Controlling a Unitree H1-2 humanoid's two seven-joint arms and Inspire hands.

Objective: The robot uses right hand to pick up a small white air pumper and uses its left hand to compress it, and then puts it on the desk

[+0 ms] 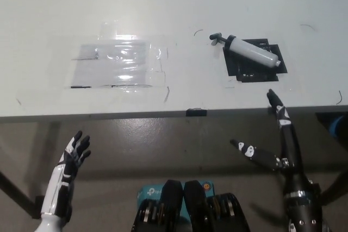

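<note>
At the lower left of the frame the white left hand (69, 158) rests below the desk edge, its dark fingers spread a little and pointing up, holding nothing. At the lower right the black right hand (277, 145) rises from its arm, also below the desk edge; it is spread wide, one finger (276, 107) reaching up so that its tip just overlaps the front edge of the desk in the picture, another stretched out toward the left of the frame, and it grasps nothing.

The front edge of the white desk (179, 4) crosses the frame a little below the middle, with a small dark piece (197, 112) fixed on it near the centre. On the desk, left of centre, lies a grey rectangle covered with shiny clear film (119, 64), bright with glare.

Farther back, in the upper right part of the frame, the small white air pumper (253, 52) lies on its side across a black square mat (253, 68), tilted, with its dark handle end sticking out past the mat toward the upper left. It is well apart from both hands. A few thin dark marks show on the desk surface beyond and beside it
</note>
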